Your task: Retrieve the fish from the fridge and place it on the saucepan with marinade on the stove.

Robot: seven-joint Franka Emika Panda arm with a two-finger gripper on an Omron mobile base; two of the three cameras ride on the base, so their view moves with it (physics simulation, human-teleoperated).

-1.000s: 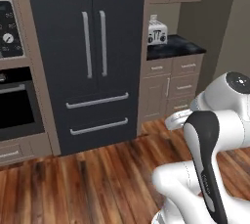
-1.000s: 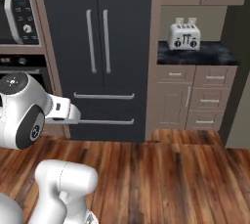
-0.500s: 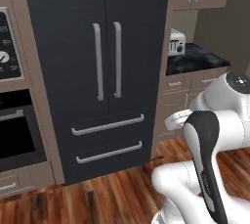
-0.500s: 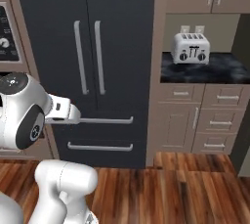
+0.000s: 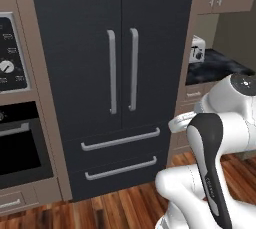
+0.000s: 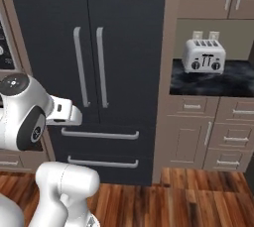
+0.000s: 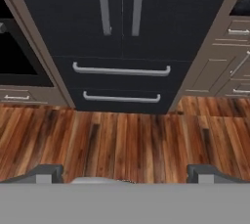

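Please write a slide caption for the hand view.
Open gripper faces the shut fridge over the wood floor.

Two cameras sit behind the arm, one on its left and one on its right, and both look forward, close up, at the same dark fridge. The hand camera looks down at the wooden floor and the fridge's two low drawers.

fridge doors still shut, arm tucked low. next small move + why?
Probably lift the gripper toward the fridge door handles. Both doors are closed, so the fish can't be reached, and the hand view looks down at the floor with the jaws spread and empty, well short of the bars.
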